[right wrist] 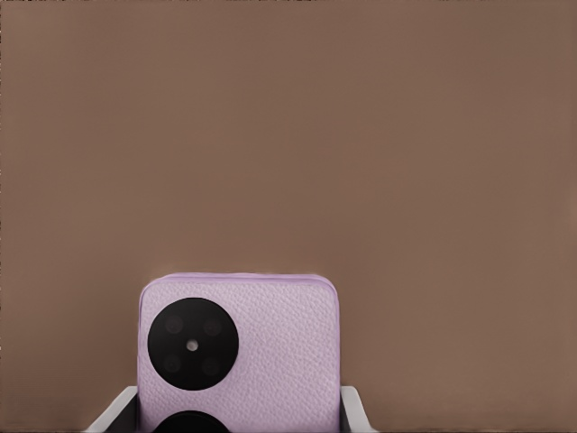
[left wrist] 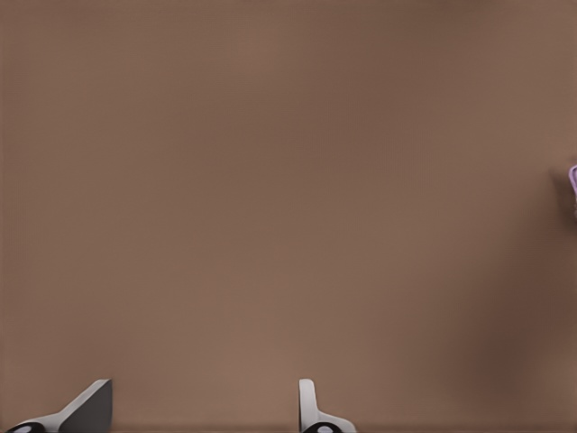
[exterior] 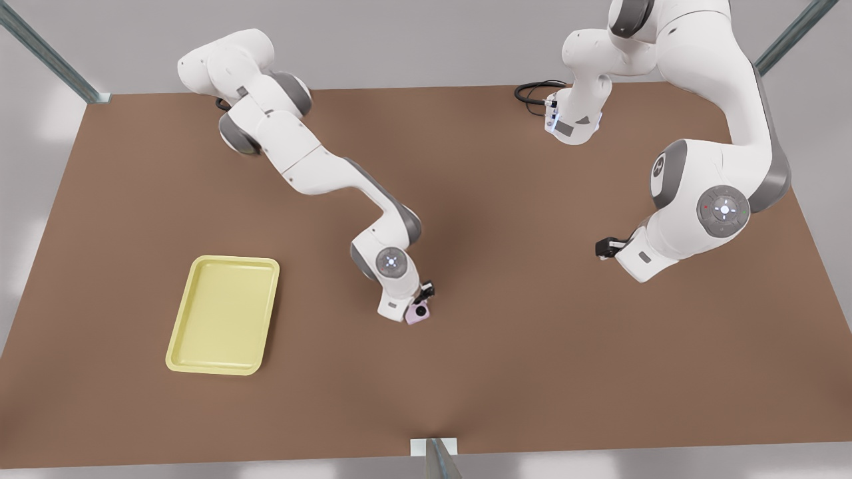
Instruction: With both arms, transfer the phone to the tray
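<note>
I have the right gripper (exterior: 424,301) with its fingers (right wrist: 358,406) clamped on the phone (exterior: 419,313), mid-table (exterior: 532,332), well apart from the tray (exterior: 174,346) on the front view's left. The left gripper (exterior: 602,248) waits, fingers (left wrist: 309,403) spread, holding nothing. I advise a level carry, releasing low inside the rim.

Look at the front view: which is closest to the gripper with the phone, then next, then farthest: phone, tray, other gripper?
From the right gripper:
1. Phone, between its fingers, mid-table.
2. Tray, toward the view's left, and the left gripper, open, waiting toward the view's right: too close to call.
</note>
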Robot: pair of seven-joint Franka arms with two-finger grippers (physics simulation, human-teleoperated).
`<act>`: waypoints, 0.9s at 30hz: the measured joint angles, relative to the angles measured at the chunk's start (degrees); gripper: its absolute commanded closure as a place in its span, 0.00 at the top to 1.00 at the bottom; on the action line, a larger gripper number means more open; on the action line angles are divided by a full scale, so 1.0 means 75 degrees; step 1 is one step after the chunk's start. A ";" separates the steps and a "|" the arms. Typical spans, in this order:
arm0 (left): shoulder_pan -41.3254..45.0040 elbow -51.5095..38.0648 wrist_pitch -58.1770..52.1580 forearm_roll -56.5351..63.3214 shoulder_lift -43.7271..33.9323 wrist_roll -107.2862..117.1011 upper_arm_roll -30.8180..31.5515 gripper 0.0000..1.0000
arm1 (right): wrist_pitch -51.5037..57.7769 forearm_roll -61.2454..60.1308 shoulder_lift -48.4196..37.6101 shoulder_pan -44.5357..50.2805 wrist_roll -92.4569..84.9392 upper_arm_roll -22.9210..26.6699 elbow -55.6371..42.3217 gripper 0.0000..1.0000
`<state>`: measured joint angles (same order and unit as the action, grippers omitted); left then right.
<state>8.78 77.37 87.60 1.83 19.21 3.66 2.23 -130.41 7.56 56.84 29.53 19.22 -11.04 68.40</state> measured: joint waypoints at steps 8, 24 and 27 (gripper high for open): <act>0.0224 -0.0001 -0.0004 -0.0011 0.0000 0.0085 0.0029 1.00 | 0.0059 0.0020 -0.2912 -0.1895 -0.0549 0.0132 0.3393 0.79; 0.0365 0.0000 -0.0005 -0.0027 0.0016 0.0386 0.0030 1.00 | -0.0333 -0.0117 -0.3837 -0.3867 -0.4129 0.2481 0.4997 0.80; 0.0365 0.0000 -0.0001 -0.0023 0.0035 0.0425 0.0030 1.00 | -0.0395 -0.0177 -0.3657 -0.3807 -0.4641 0.2469 0.5007 0.81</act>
<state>11.52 77.37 87.59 1.66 19.47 6.85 2.45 -133.38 6.22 29.41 0.98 -15.59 7.48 105.95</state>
